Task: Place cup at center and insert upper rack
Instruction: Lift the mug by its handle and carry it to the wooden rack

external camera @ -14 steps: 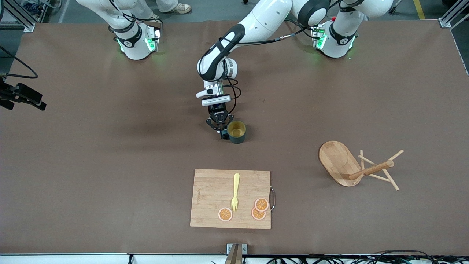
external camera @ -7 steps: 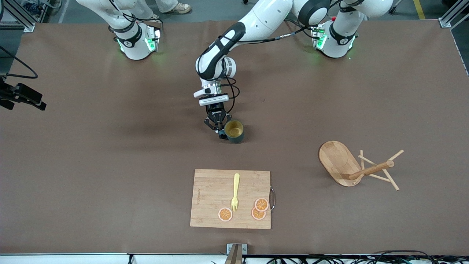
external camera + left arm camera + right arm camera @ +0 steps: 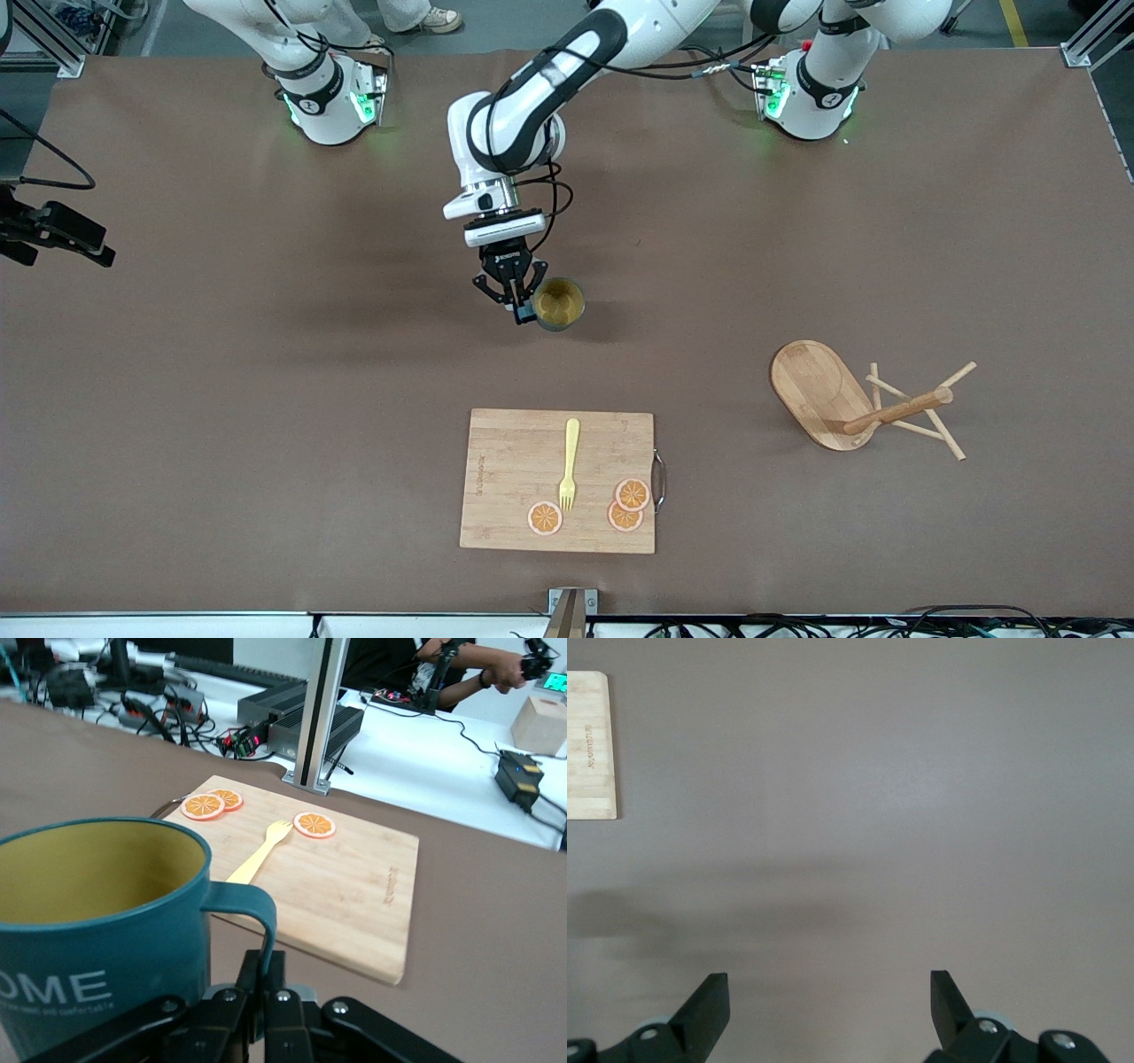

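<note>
left gripper [image 3: 523,312] clamped on the handle of the cup [image 3: 559,304], now raised off the table's middle, shifted toward 11 o'clock since earlier. right gripper [image 3: 829,999] waits, fingers spread wide, empty.

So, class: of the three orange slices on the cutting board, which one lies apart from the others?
The lone orange slice by the fork's prongs, toward the right arm's end of the cutting board. The other two slices overlap near the board's metal handle.

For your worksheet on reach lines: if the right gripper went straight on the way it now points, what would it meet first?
Probably only the bare table. The right gripper, open, faces brown surface; the cutting board lies off to one edge.
</note>
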Action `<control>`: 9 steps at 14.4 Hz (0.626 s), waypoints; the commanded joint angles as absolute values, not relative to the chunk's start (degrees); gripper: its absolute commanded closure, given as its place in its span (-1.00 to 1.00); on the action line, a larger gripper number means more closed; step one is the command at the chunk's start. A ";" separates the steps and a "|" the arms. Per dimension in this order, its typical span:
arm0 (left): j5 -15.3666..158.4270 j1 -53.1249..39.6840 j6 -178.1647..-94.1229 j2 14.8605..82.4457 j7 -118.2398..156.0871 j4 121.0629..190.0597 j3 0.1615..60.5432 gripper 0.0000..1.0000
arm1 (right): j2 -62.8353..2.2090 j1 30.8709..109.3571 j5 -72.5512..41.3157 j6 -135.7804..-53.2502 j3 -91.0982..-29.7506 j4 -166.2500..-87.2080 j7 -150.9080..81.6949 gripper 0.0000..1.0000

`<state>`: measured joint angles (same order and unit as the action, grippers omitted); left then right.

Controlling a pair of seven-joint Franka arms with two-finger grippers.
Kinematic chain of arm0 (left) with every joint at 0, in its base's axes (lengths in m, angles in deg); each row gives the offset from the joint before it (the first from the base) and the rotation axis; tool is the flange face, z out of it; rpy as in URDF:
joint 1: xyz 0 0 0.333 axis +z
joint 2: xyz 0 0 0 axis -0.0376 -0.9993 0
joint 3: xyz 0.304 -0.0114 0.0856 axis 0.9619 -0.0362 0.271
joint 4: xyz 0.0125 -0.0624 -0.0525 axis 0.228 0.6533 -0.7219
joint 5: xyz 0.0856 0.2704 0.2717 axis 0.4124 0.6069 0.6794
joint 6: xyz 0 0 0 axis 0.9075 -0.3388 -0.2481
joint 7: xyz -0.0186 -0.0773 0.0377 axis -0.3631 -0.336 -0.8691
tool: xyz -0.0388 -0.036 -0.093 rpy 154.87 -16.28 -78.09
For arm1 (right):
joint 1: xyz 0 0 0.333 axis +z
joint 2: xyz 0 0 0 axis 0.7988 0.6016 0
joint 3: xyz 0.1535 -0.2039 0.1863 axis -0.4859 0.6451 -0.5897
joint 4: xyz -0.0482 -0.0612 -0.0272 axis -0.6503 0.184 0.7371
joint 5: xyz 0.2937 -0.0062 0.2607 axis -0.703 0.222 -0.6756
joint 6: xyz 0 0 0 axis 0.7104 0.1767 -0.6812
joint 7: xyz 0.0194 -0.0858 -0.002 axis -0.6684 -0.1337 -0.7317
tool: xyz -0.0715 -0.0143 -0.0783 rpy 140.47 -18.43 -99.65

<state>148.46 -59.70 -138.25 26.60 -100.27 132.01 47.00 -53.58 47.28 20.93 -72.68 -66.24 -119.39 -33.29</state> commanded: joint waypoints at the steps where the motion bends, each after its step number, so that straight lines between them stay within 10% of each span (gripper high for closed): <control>1: 140.58 -56.57 -142.54 34.52 -98.73 133.72 46.92 0.99 | -54.83 47.74 21.58 -72.94 -66.14 -120.61 -33.18 -1.00; 9: 104.72 -45.51 -143.96 46.66 -93.10 133.81 47.18 0.99 | -55.01 47.74 21.40 -71.80 -66.14 -120.61 -32.83 -1.00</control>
